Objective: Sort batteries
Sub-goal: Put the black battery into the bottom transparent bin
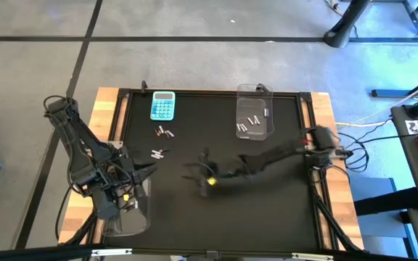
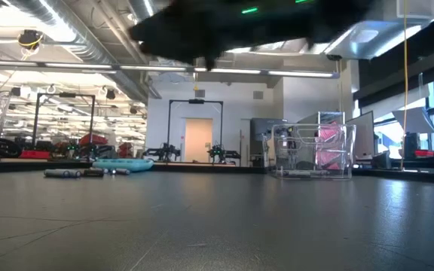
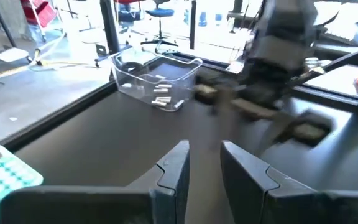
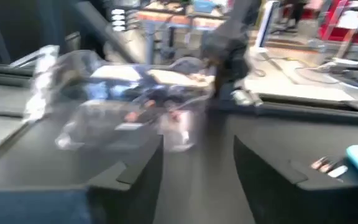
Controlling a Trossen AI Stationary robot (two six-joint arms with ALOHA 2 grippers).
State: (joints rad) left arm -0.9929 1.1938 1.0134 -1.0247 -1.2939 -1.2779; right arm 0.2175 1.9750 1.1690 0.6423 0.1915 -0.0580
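Two small groups of loose batteries (image 1: 164, 132) (image 1: 158, 154) lie flat on the black mat near the light-blue calculator (image 1: 162, 106). In the low view they show as a row of batteries (image 2: 74, 172). Silvery batteries (image 3: 161, 94) lie in the far clear bin (image 1: 255, 112). Dark and red batteries (image 4: 143, 113) lie in the near-left clear bin (image 1: 129, 209). My right gripper (image 4: 197, 163) is open and blurred above the mat's middle (image 1: 198, 175), holding nothing. My left gripper (image 3: 204, 167) is open, hovering beside the near-left bin (image 1: 148, 171).
The calculator (image 3: 5, 177) sits at the far left of the mat. The right arm (image 3: 278, 62) stretches across the mat's middle from the right edge. Wooden table edges (image 1: 324, 109) frame the mat. Bare mat lies along the near edge (image 1: 252, 217).
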